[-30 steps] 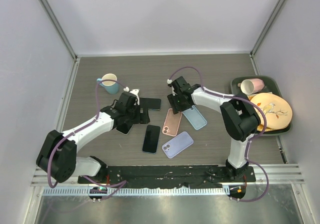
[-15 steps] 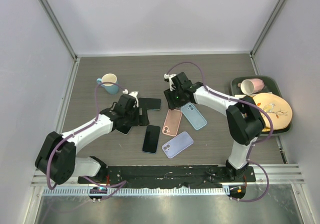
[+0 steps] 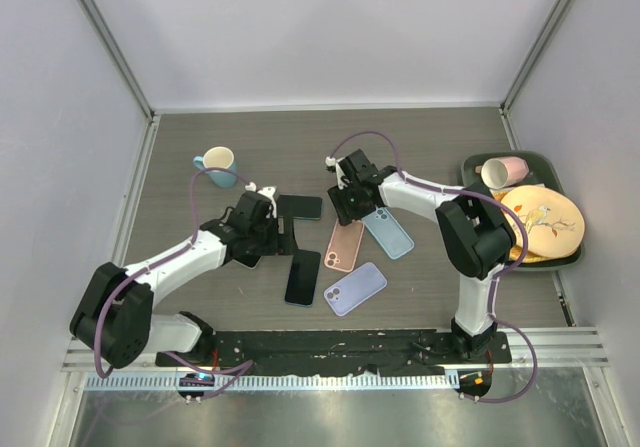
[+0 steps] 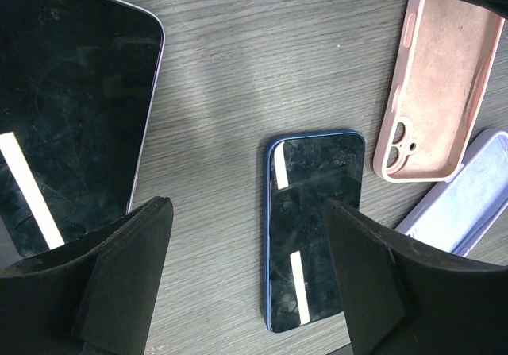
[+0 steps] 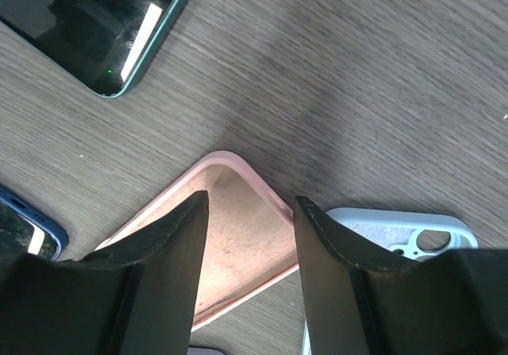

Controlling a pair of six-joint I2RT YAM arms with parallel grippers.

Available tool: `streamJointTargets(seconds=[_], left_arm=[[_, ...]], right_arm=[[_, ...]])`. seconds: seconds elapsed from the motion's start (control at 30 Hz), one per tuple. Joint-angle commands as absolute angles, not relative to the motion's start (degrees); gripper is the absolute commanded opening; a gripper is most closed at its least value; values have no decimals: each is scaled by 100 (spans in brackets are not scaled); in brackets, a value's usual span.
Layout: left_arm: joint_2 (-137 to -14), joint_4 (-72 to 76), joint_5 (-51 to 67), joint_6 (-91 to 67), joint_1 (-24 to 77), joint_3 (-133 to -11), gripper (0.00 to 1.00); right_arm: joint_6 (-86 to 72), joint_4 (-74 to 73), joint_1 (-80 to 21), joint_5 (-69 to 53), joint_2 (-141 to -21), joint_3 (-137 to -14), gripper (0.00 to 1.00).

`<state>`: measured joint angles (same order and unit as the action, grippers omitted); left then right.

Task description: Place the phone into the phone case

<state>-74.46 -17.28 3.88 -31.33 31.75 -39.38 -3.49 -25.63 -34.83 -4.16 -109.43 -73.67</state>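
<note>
I see the phone (image 4: pixel 313 228), dark glass in a blue frame, face up on the table (image 4: pixel 238 69) just beside the pink case (image 5: pixel 238 252), which lies lining up. The left gripper (image 4: pixel 248 212) is spread wide and empty near the phone. The right gripper (image 5: pixel 250 212) is spread, empty, straddling the case's corner.

phone case (image 3: pixel 346 244) pink; phone (image 4: pixel 312 228) black, blue rim; second case (image 3: pixel 388 233) pale blue; table (image 3: pixel 250 147) grey woodgrain

Left of the pink case (image 4: pixel 436 77), a lilac-rimmed phone (image 4: pixel 71 117) runs off the left wrist picture's edge. Overhead, the left gripper (image 3: pixel 280 235) hides most of it. Just beside the pink case, a lilac case (image 4: pixel 464 204) is cut off too.
</note>
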Motion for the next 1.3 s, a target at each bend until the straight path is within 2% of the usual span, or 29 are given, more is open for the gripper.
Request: streamJointTargets(seconds=[0.0,0.13,0.27,0.4,0.43,0.5,0.53,0.6,0.63,0.67,0.87,1.13,1.27], left_arm=[[-7356,-1459,448,-3173,3173,-3920,81],[-7383,-1442,448,-3173,3173,-3885,82],[-7418,-1406,475,-3199,3182,-3858,82],[-7357,-1441,457,-3199,3182,-3850,81],[-7339,-1450,448,-3199,3173,-3850,82],[-7295,-1494,422,-3182,3173,-3858,81],[-7286,-1503,404,-3182,3173,-3858,81],[-7269,-1503,387,-3182,3173,-3858,82],[-7260,-1529,387,-3182,3173,-3867,81],[-7242,-1521,369,-3190,3173,-3867,81],[-7198,-1564,325,-3199,3173,-3858,81],[-7181,-1626,185,-3208,3173,-3876,81],[-7198,-1626,158,-3217,3173,-3893,81]], right_arm=[[-343,-2514,-3507,-45,-10837,-7453,53],[-360,-2347,-3498,184,-10679,-7383,54],[-369,-2355,-3480,-121,-10942,-7497,54],[-413,-2312,-3489,-404,-11153,-7418,47],[-413,-2303,-3489,-465,-11197,-7409,38],[-396,-2303,-3463,-571,-11215,-7392,30],[-413,-2294,-3454,-658,-11206,-7400,19],[-439,-2294,-3410,-703,-11197,-7392,11],[-492,-2285,-3375,-703,-11189,-7400,3],[-518,-2276,-3358,-703,-11136,-7400,1],[-878,-2110,-2972,-1036,-10732,-7225,1],[-1370,-1539,-2242,-2108,-9766,-6873,1],[-1731,-1091,-1855,-2145,-9554,-6724,1]])
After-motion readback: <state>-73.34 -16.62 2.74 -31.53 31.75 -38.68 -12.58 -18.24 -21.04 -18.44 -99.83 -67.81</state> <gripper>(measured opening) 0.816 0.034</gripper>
